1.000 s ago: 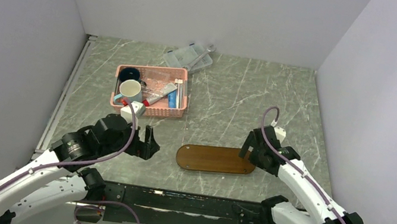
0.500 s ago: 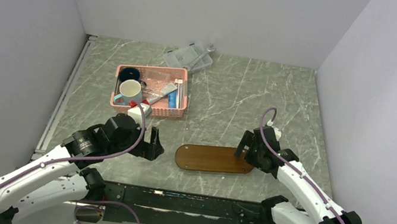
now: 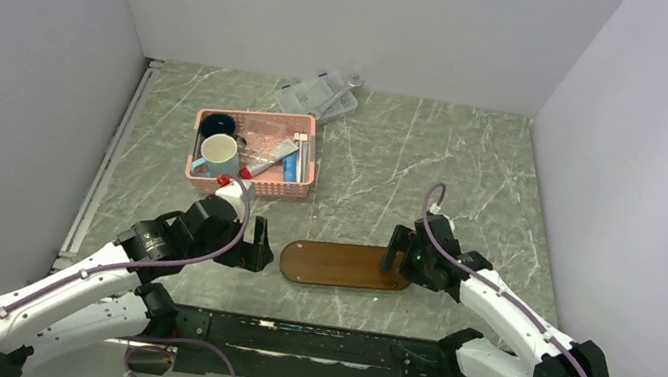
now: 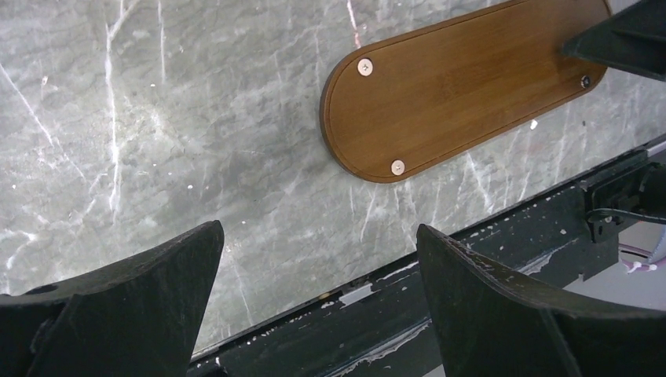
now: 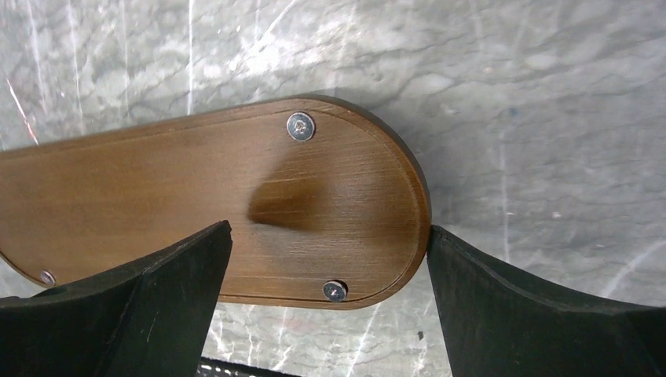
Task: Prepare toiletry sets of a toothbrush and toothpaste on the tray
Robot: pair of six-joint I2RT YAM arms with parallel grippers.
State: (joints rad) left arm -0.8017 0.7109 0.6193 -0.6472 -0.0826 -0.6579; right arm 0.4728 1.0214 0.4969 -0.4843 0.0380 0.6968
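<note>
The dark-brown oval tray [image 3: 343, 264] lies flat on the marble table near the front edge, with nothing on it. My right gripper [image 3: 398, 252] is open at the tray's right end [image 5: 345, 212]. In the right wrist view its right finger [image 5: 534, 306] touches the rounded rim and its left finger stands over the board. My left gripper [image 3: 253, 242] is open just left of the tray [image 4: 463, 86], with nothing between its fingers. A bright blue toothpaste tube [image 3: 290, 167] lies in the pink basket [image 3: 249, 185]. Beside it lie slim pale sticks [image 3: 301, 146], which may be toothbrushes.
The pink basket also holds a white mug [image 3: 220, 150] and a dark mug [image 3: 217, 123]. A clear plastic box [image 3: 316, 97] sits at the back. The black front rail [image 4: 487, 259] runs close below the tray. Grey walls close in both sides.
The right gripper has moved left against the tray's end, and the tray has slid a little to the left. The left gripper has come lower near the tray's left end.
</note>
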